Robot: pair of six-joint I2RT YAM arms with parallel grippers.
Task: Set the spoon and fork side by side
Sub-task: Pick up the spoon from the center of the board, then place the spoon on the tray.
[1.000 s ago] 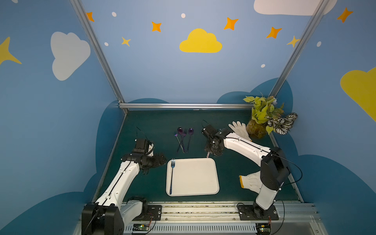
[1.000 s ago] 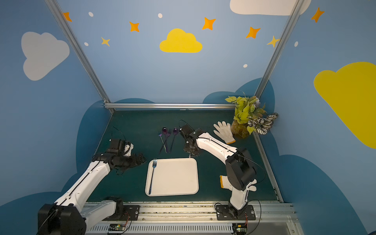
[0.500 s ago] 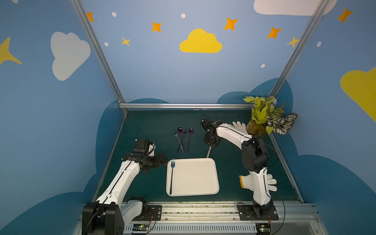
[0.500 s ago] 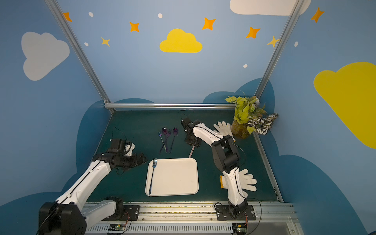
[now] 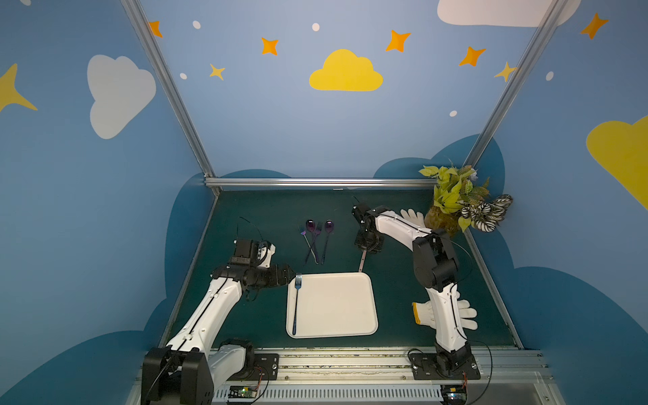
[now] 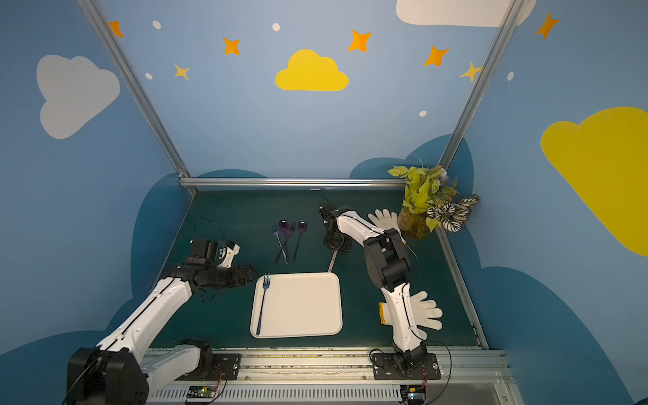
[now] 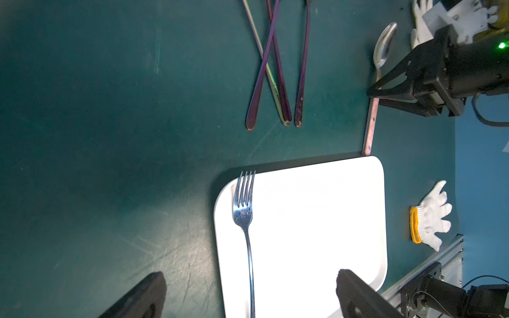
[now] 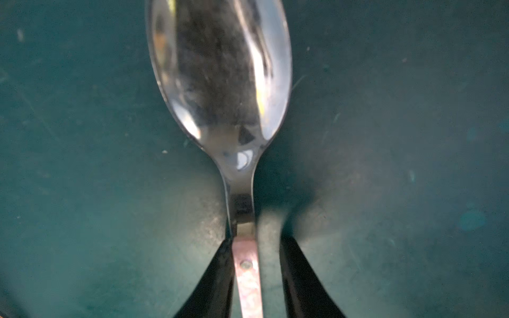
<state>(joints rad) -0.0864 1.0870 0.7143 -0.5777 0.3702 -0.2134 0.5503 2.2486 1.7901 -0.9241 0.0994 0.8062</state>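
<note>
Silver fork (image 5: 296,301) lies along the left edge of the white tray (image 5: 336,305); your left hand (image 7: 249,275) hangs wide open just left of its tines. Beyond the tray's far right corner, the copper-handled spoon (image 8: 220,82) lies on the green worktop (image 5: 263,217). Your right hand (image 8: 257,245) straddles its handle, one finger (image 8: 217,278) touching it and the other just clear, so nothing is gripped.

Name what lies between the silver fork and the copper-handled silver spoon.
Between fork and spoon, only bare white tray and green mat, in both top views.
</note>
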